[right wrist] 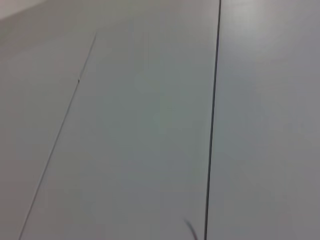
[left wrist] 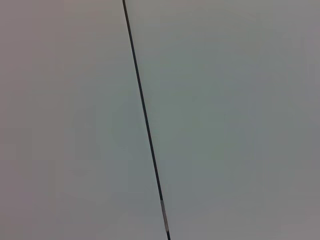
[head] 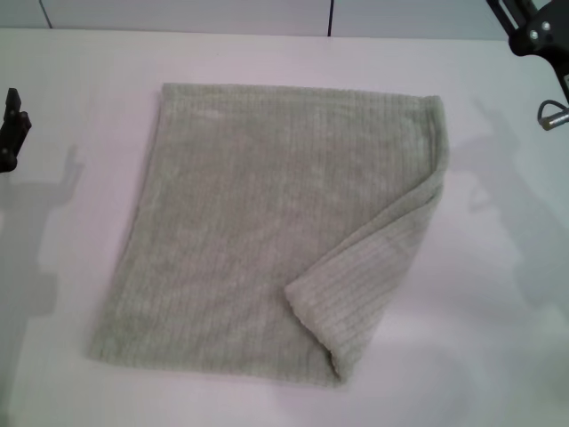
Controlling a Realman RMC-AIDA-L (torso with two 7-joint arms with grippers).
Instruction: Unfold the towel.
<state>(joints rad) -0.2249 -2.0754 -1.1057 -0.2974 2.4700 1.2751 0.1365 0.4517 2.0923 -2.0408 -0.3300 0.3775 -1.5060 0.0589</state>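
The pale grey-green ribbed towel (head: 249,222) lies spread on the white table (head: 71,80) in the head view. Its near right corner is folded over onto itself in a triangular flap (head: 364,276). My left gripper (head: 11,129) shows only as a dark part at the left edge, well clear of the towel. My right gripper (head: 538,40) shows as dark parts at the top right corner, away from the towel. Neither wrist view shows the towel or any fingers.
Both wrist views show only pale panels with thin dark seams (left wrist: 145,120) (right wrist: 212,120). A wall with a dark seam (head: 331,16) runs behind the table's far edge. Arm shadows fall on the table at left and right.
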